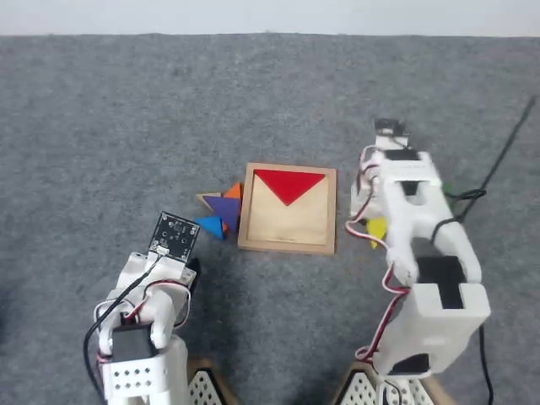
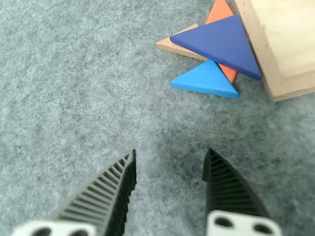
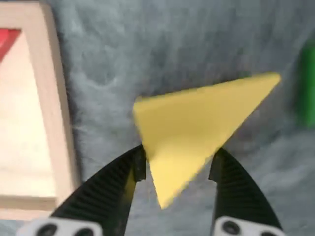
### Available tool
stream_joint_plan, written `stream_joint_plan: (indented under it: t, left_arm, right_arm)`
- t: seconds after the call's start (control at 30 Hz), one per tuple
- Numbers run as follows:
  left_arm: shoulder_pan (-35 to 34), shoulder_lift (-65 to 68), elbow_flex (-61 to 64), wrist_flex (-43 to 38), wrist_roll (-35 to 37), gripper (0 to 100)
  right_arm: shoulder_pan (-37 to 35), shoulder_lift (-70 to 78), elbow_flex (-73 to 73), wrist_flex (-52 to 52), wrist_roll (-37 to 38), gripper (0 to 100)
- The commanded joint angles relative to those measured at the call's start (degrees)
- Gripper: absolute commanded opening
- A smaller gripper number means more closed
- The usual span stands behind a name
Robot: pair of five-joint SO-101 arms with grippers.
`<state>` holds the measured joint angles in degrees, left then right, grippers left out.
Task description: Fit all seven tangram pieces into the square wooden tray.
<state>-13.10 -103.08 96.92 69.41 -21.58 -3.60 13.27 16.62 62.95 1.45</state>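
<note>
The square wooden tray (image 1: pixel 287 240) lies mid-table with a red triangle (image 1: pixel 289 184) in its far part. To the tray's left lies a pile: a dark blue triangle (image 2: pixel 221 42), a light blue triangle (image 2: pixel 206 81), an orange piece (image 2: pixel 221 12) and a tan piece (image 2: pixel 177 44). My left gripper (image 2: pixel 170 160) is open over bare felt, a short way nearer than that pile. My right gripper (image 3: pixel 177 157) is shut on a yellow triangle (image 3: pixel 197 128), just right of the tray's edge (image 3: pixel 54 98). The yellow triangle (image 1: pixel 376 228) peeks out beside the right arm.
A green piece (image 3: pixel 309 83) lies on the felt beyond the yellow triangle, partly hidden by the right arm in the high view. Grey felt covers the whole table. A black cable (image 1: pixel 498 160) runs off at the far right.
</note>
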Motion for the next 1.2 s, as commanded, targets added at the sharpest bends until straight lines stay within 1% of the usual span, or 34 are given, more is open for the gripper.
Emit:
stream_joint_plan:
  t: [0.0,0.07,0.13,0.2,0.23,0.3,0.47,0.5,0.53,0.6,0.67,0.77,0.83,0.93,1.17]
  left_arm:
    - [-0.4,-1.0,-0.5,0.4,-0.8,21]
    - [-0.4,-1.0,-0.5,0.4,-0.8,21]
    - [-0.4,-1.0,-0.5,0.4,-0.8,21]
    - [-0.4,-1.0,-0.5,0.4,-0.8,21]
    - [-0.4,-1.0,-0.5,0.4,-0.8,21]
    - [-0.3,-1.0,-0.5,0.4,-0.8,21]
    - [-0.2,-1.0,-0.5,0.4,-0.8,21]
    - [-0.3,-1.0,-0.5,0.4,-0.8,21]
    - [-0.3,-1.0,-0.5,0.4,-0.8,21]
    - [-0.3,-1.0,-0.5,0.4,-0.8,21]
    - [-0.3,-1.0,-0.5,0.4,-0.8,21]
    - [-0.2,-1.0,-0.5,0.4,-0.8,21]
    - [-0.1,-1.0,-0.5,0.4,-0.8,21]
    - [-0.1,-1.0,-0.5,0.5,-0.8,21]
    - [-0.3,-1.0,-0.5,0.5,-0.8,21]
  right_arm:
    - [1.8,-2.7,-4.9,-0.3,15.2,20.5]
    - [1.7,-2.9,-5.3,0.1,21.2,20.6]
    - [1.6,-2.9,-5.3,0.0,23.3,20.6]
    - [1.6,-2.9,-5.2,-0.3,21.4,20.6]
    - [1.5,-2.9,-5.2,-0.3,18.8,20.6]
    - [1.3,-3.0,-5.4,-0.3,10.4,20.6]
    - [0.8,-2.5,-7.9,-0.2,-22.7,20.6]
    - [0.8,-2.5,-8.6,-0.1,-28.0,20.6]
    - [0.8,-2.5,-9.2,0.1,-31.2,21.1]
    - [0.8,-2.9,-9.7,1.0,-31.8,24.5]
    - [0.5,-2.5,-9.8,2.2,-31.6,30.6]
    - [-1.0,-1.3,-8.4,2.3,-33.2,40.7]
    - [-1.6,-0.2,-8.0,2.3,-35.3,43.9]
    - [-2.4,1.2,-8.4,1.2,-38.4,42.7]
    - [-2.9,5.3,-10.8,-1.1,-38.5,38.7]
